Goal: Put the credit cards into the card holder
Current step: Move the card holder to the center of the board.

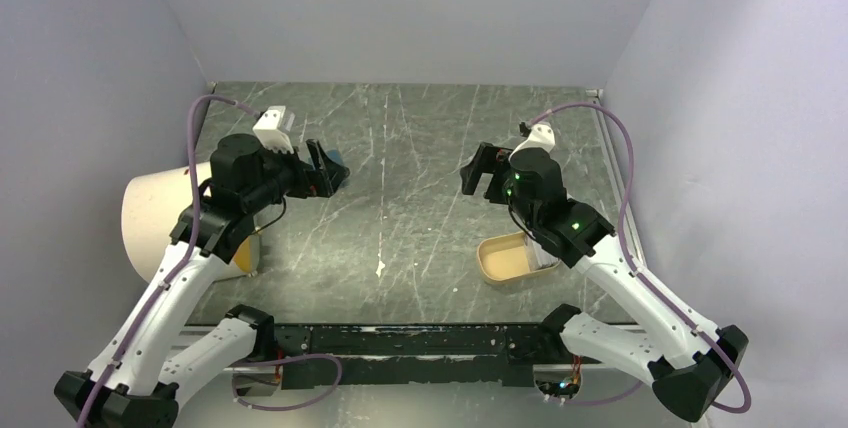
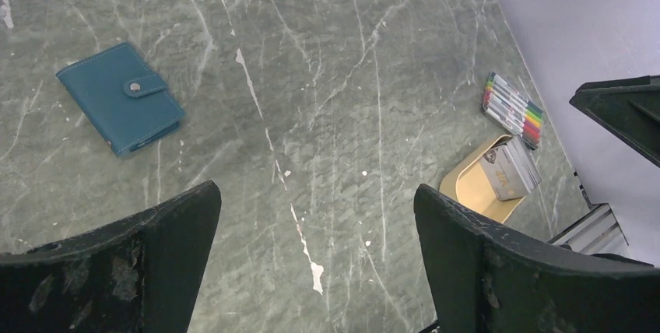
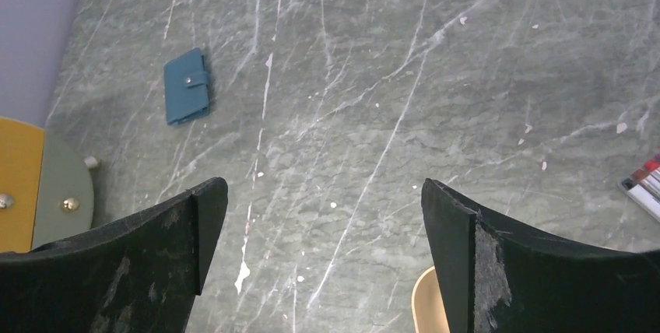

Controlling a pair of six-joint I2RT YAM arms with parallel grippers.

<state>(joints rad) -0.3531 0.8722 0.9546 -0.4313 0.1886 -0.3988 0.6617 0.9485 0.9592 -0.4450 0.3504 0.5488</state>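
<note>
My left claw (image 2: 317, 189): jaws wide apart, empty. My right claw (image 3: 324, 185): the same.

Small teal-blue folding card holder (image 2: 121, 99): flat on my left side, snap tab fastened.

Pale plastic credit cards (image 2: 510, 170): stacked in the tan oval tray (image 2: 471, 189), well apart from the holder and near the coloured marker pack (image 2: 514, 107).

Method, as I judge it: pin the holder, unsnap the tab, then fetch one card at a time.

Grey-green veined stone table (image 2: 350, 76): likely slick. Pale lilac walls (image 2: 584, 6): close around.

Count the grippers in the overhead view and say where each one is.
2. The left gripper hangs open over the table's far left, near the card holder; the right gripper hangs open right of centre, beyond the tan tray. None hidden.
</note>
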